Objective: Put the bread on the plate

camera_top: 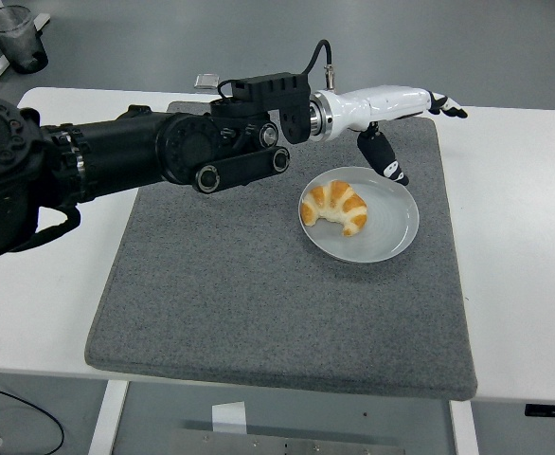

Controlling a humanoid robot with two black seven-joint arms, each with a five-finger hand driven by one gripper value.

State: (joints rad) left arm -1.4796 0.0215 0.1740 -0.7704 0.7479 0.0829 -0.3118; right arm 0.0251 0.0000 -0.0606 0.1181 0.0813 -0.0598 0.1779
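A golden croissant [335, 207] lies on the left part of a pale grey plate [391, 232], which sits on the grey mat [259, 303]. My left hand [401, 118], white with black fingertips, is raised above and behind the plate with its fingers spread and its thumb hanging down. It holds nothing and is clear of the bread. The black left arm [145, 161] reaches in from the left edge. The right arm is out of view.
The mat covers the middle of the white table [524, 237]. A dark cup [14, 38] stands on the floor beyond the far left corner. A small grey object [206, 81] lies behind the table's far edge.
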